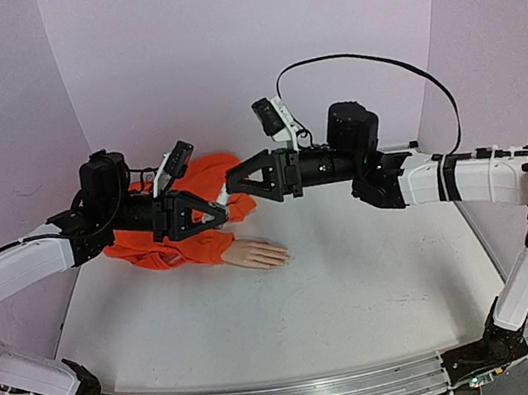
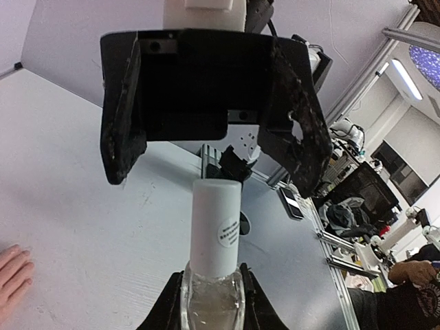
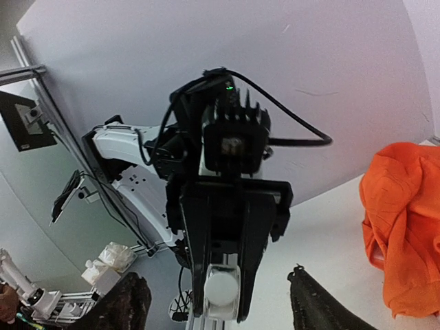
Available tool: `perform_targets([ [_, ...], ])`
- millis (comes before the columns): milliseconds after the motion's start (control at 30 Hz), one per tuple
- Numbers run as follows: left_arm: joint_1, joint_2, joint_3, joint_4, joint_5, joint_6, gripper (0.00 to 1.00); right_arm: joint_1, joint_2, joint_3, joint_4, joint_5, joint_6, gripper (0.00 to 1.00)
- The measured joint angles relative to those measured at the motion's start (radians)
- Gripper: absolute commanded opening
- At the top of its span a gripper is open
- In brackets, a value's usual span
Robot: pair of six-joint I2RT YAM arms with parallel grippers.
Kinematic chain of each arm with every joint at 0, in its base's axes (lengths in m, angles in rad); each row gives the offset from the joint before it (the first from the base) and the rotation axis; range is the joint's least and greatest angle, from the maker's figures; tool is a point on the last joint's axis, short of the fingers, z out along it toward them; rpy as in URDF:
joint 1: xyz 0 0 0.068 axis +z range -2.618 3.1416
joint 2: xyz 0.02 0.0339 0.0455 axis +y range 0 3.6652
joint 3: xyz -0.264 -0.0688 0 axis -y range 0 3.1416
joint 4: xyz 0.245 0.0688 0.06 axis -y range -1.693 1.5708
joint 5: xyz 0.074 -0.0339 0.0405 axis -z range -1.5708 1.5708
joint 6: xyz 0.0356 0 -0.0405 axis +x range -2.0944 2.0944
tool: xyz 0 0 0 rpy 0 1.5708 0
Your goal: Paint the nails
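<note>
The big white table has purple walls on its left, right and far sides. Two long arms reach in over it and meet in the middle. The left arm comes from the left. The right arm comes from the right.

An orange sleeve lies crumpled on the far left part of the table, under the left arm. A pale pretend hand sticks out of the sleeve. It lies flat on the table with its fingers pointing right.

The left gripper is held up above the sleeve. Its two fingers are squeezed tight on a small clear bottle. The bottle has a white cap, and the cap points at the other gripper.

The right gripper faces the bottle from the right. Its two black fingers are spread wide apart. One tip is on each side of the end of the cap, and neither one touches it.

The nails are at the tips of the pretend hand's fingers, on the table a bit nearer than the two grippers. They are too tiny to see well.
</note>
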Motion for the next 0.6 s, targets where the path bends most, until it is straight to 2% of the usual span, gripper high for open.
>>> perform_targets([
  [233,-0.013,0.023,0.006,-0.001,0.061,-0.006,0.00,0.001,0.049,0.026,0.084,-0.092,0.055,0.42],
  [467,-0.017,0.027,0.027,0.000,0.071,-0.007,0.00,0.011,0.072,0.052,0.111,-0.118,0.072,0.33],
  [600,-0.019,0.028,0.033,0.000,0.077,-0.007,0.00,0.018,0.087,0.065,0.126,-0.125,0.077,0.20],
])
